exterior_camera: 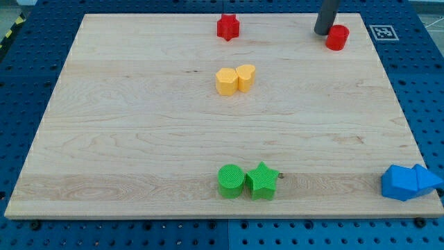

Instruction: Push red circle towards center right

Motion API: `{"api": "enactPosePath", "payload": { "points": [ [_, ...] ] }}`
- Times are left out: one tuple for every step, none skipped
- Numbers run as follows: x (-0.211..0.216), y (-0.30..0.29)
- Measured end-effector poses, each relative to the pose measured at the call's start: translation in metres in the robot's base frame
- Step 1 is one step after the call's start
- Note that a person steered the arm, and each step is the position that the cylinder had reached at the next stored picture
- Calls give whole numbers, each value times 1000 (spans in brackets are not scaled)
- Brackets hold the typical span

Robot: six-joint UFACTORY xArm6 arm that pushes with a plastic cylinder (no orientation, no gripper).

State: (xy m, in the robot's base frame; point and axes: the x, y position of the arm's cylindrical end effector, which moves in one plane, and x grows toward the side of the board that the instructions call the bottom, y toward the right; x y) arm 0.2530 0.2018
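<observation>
The red circle (337, 37) lies near the top right corner of the wooden board (139, 139). My tip (322, 32) is down on the board just to the left of the red circle, touching or almost touching its left side. The dark rod rises from there out of the view's top.
A red star (227, 27) sits at the top centre. A yellow hexagon (226, 81) and a yellow heart (245, 76) touch each other above the middle. A green circle (231, 180) and a green star (262, 181) sit at the bottom centre. Two blue blocks (408, 182) lie at the bottom right edge.
</observation>
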Motion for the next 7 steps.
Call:
{"api": "enactPosePath", "payload": {
  "points": [
    [-23,12],
    [-20,20],
    [12,14],
    [40,7],
    [25,12],
    [36,17],
    [64,-14]
  ]
}}
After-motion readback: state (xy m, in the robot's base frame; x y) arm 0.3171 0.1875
